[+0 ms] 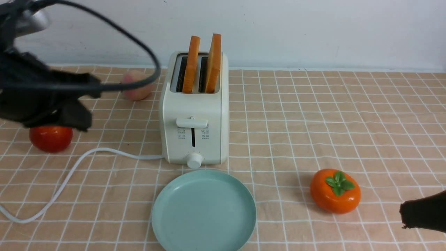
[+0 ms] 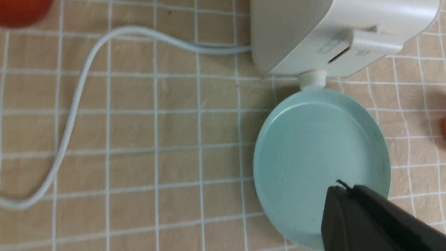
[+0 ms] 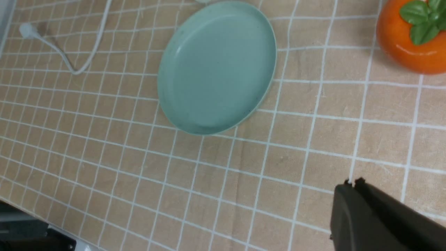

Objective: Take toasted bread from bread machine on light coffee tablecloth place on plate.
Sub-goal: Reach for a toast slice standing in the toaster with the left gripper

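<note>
Only unreadable labels (image 1: 205, 132) on bread machine (image 1: 195, 104)

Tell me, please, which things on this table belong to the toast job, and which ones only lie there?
Belong to the job: left toast slice, right toast slice, toaster, plate, tablecloth.

Only lying about: tomato, peach, persimmon.

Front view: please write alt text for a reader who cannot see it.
A cream-white toaster stands on a peach checked tablecloth with two toast slices upright in its slots, and an empty teal plate lies in front of it. An orange fruit lies to the right, a red fruit and a peach to the left.
</note>
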Available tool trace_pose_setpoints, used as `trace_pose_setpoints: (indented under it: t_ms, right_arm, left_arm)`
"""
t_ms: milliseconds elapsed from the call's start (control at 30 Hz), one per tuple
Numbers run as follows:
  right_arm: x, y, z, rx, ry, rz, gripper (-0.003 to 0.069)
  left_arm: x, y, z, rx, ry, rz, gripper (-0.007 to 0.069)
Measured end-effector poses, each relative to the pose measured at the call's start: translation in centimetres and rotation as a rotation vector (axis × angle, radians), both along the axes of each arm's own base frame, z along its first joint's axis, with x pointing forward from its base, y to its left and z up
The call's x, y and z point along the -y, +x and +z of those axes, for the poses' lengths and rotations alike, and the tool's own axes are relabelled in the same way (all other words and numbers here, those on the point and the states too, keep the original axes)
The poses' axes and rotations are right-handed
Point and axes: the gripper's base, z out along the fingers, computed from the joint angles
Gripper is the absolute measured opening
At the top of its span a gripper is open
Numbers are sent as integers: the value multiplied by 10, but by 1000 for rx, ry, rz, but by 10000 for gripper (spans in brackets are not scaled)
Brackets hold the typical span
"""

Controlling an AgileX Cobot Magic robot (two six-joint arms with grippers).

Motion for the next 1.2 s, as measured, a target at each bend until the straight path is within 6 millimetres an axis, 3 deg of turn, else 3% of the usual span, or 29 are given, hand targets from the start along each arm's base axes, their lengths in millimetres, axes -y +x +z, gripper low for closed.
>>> trace_pose_setpoints:
  t_ms: [100, 133, 200, 400, 467, 533, 567, 600, 633, 667, 767, 867, 933, 1033, 1200]
  right_arm:
    - [0, 0, 0, 0, -9, 4, -5]
    - [0, 0, 0, 0, -9, 4, -5]
    - [0, 0, 0, 0, -9, 4, -2]
    - [0, 0, 0, 0, -9, 4, 0]
    - [0, 0, 0, 0, -9, 4, 2]
    - [0, 0, 0, 0, -9, 4, 3]
    - [0, 0, 0, 0, -9, 4, 4]
    - [0, 0, 0, 3, -9, 1, 5]
    - [1, 0, 0, 5, -9, 0, 6]
    - [1, 1, 0, 10, -9, -4, 8]
    - [1, 2, 1, 21, -9, -14, 11]
    - [1, 2, 1, 24, -10, -17, 15]
    - [1, 2, 1, 26, -10, -19, 17]
    - [1, 2, 1, 26, -10, -19, 20]
    - [1, 2, 1, 25, -10, -18, 23]
  left_arm:
    - [28, 35, 8, 36, 36, -73, -14]
    - [30, 37, 9, 39, 36, -77, -14]
    - [47, 66, 16, 72, 43, -102, -14]
    - [59, 108, 20, 114, 81, -102, -13]
    - [66, 128, 15, 138, 70, -99, 20]
    - [69, 135, 10, 146, 52, -103, 50]
    - [72, 139, 7, 153, 39, -107, 88]
    - [76, 148, -1, 165, 28, -119, 173]
    - [76, 149, -2, 166, 28, -120, 183]
    - [79, 156, -11, 172, 32, -125, 282]
    - [82, 166, -23, 176, 28, -121, 420]
    - [85, 174, -37, 156, 32, -120, 504]
    - [86, 179, -46, 140, 45, -121, 515]
    - [86, 183, -57, 118, 67, -124, 458]
    - [85, 183, -58, 117, 87, -125, 104]
